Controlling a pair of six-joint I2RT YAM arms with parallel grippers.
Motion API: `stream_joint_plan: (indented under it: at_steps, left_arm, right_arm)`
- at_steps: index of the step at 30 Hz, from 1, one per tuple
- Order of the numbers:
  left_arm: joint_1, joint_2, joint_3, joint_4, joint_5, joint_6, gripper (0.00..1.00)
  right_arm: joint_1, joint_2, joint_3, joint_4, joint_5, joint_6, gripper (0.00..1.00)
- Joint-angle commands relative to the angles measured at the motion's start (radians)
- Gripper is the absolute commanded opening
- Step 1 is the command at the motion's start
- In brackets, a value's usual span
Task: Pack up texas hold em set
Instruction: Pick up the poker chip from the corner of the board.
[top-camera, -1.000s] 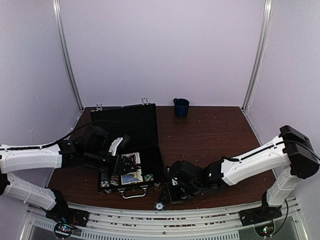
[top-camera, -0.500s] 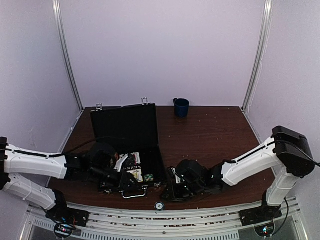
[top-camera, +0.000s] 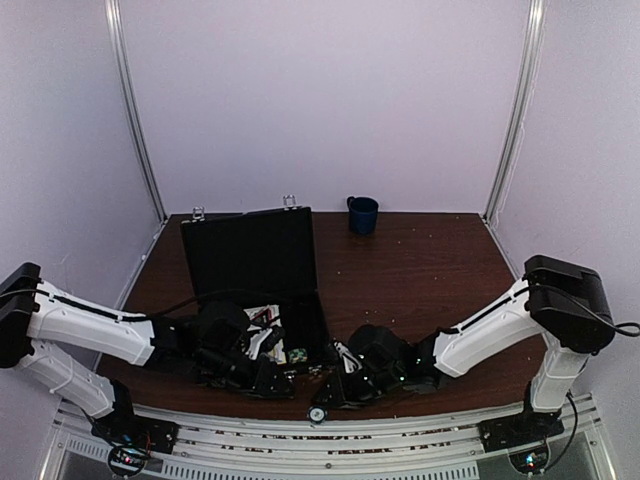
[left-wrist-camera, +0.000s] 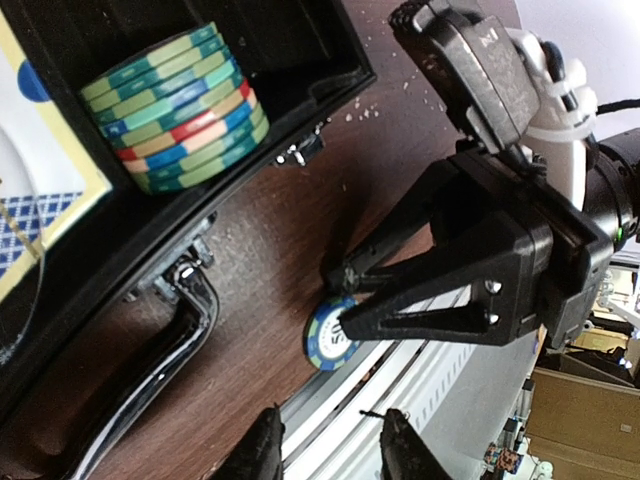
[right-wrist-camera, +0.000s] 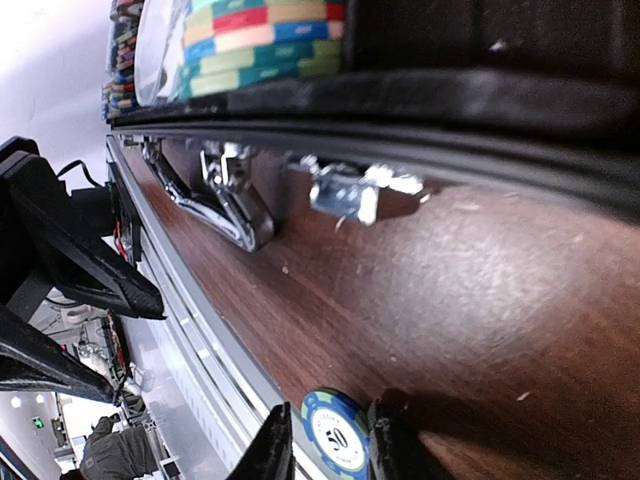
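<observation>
The black case (top-camera: 250, 255) stands open on the table, lid upright, its base holding card decks and a stack of striped chips (left-wrist-camera: 175, 110). One blue and green chip marked 50 (right-wrist-camera: 335, 432) lies flat at the table's front edge; it also shows in the top view (top-camera: 317, 411) and the left wrist view (left-wrist-camera: 333, 335). My right gripper (right-wrist-camera: 330, 445) is low on the table with its jaws open on either side of this chip, a small gap on one side. My left gripper (left-wrist-camera: 330, 455) is open and empty, just left of the chip, over the front rail.
The case's silver handle (left-wrist-camera: 170, 370) and latch (right-wrist-camera: 365, 190) project toward the front edge beside both grippers. The metal rail (top-camera: 330, 435) runs just beyond the chip. A dark blue mug (top-camera: 362, 214) stands at the back. The two grippers (top-camera: 305, 385) are close together.
My left gripper has come out of the case and down to the front edge. My right gripper has barely moved, staying by the chip. The chip has stayed put.
</observation>
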Motion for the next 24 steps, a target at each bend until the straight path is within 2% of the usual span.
stream_joint_plan:
  at_steps: [1,6,13,21,24]
  left_arm:
    - [-0.011,0.019,-0.003,0.053,-0.003,-0.013,0.34]
    - [-0.019,0.028,-0.005,0.061,0.000,-0.011,0.34]
    - [-0.042,0.052,0.020,0.051,0.022,0.010,0.34]
    - [-0.061,0.088,0.039,0.049,0.025,0.028,0.34]
    - [-0.062,0.116,0.045,0.070,0.030,0.035,0.31]
  right_arm:
    - [0.027,0.024,0.011,-0.015,-0.030,0.007,0.27]
    - [0.033,0.017,0.027,-0.041,-0.012,0.004,0.27]
    - [0.036,-0.044,0.085,-0.236,0.101,0.013,0.33]
    - [0.111,-0.155,0.033,-0.231,0.153,0.275,0.31]
    - [0.140,-0.195,-0.023,-0.156,0.175,0.419,0.31]
